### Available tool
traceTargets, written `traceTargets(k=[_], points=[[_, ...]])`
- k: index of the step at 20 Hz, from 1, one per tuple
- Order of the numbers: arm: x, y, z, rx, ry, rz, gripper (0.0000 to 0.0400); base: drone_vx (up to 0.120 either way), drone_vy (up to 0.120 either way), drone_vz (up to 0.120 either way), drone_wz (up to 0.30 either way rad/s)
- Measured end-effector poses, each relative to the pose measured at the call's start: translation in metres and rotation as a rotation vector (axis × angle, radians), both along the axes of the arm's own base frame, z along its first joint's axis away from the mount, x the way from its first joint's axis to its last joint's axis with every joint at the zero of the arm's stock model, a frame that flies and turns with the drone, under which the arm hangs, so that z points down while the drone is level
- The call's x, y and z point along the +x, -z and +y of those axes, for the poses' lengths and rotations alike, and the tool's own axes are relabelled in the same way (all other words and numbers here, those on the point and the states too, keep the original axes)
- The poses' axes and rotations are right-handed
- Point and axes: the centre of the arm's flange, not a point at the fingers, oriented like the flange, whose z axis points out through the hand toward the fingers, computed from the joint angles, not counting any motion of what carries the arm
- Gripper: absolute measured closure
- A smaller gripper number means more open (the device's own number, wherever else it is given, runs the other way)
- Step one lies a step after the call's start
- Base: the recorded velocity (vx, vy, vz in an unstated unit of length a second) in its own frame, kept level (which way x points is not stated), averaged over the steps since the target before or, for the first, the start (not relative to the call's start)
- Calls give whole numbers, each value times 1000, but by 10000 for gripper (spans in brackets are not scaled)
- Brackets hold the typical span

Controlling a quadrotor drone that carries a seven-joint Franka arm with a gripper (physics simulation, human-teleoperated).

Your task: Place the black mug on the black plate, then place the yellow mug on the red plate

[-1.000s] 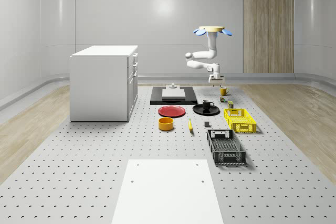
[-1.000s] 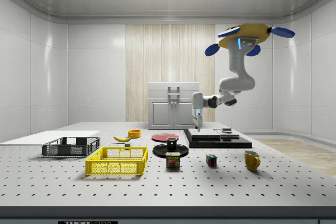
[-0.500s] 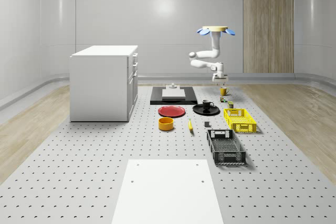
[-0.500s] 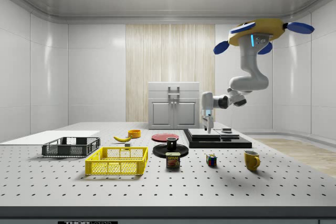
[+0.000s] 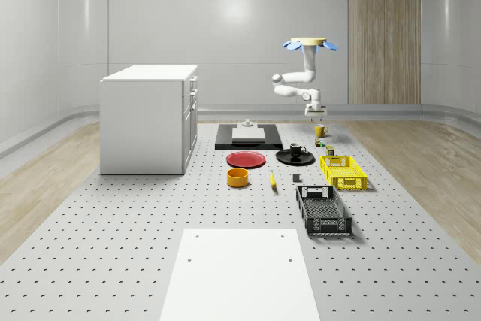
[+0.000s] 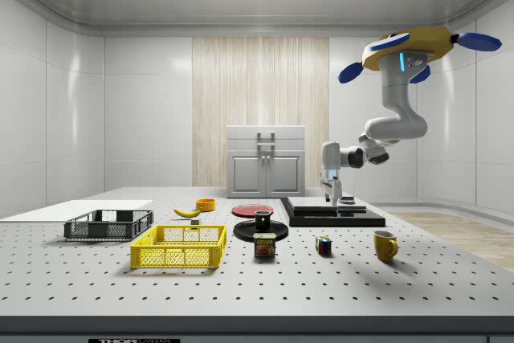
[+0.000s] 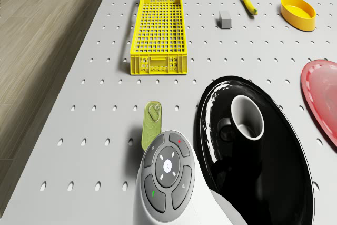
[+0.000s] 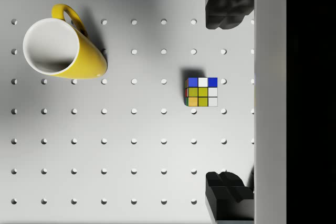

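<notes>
Across the perforated grey table (image 6: 450, 287), going from the side view's left: black wire basket (image 6: 108, 225), yellow slatted crate (image 6: 179, 247), banana (image 6: 187, 212) and orange bowl (image 6: 206, 204), flat red plate (image 6: 252, 210), glossy black plate (image 6: 249, 233) with the small black mug (image 6: 263, 218) already upright on it, so step one looks done. Next come a labelled tin (image 6: 265, 245), the raised black platform (image 6: 333, 216), a colour-tiled puzzle cube (image 6: 324, 245), then the glossy yellow mug (image 6: 385, 245), upright and well apart from the red plate. Drone (image 6: 406, 47) hovers beyond the platform; its gripper (image 6: 328, 195) hangs released, fingers (image 8: 226, 11) spread, over bare table between cube and mug, likely lining up a grasp, with the cube nearest to interfere.
</notes>
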Motion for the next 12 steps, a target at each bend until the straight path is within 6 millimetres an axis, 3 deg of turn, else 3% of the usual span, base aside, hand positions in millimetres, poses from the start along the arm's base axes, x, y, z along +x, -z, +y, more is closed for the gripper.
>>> traceTargets(k=[5,9,12], points=[[0,0,0,0,0,0,0,-120,0,-112,0],[0,0,0,0,0,0,0,-120,110,0,0],[0,0,0,0,0,0,0,-120,13,0,0]])
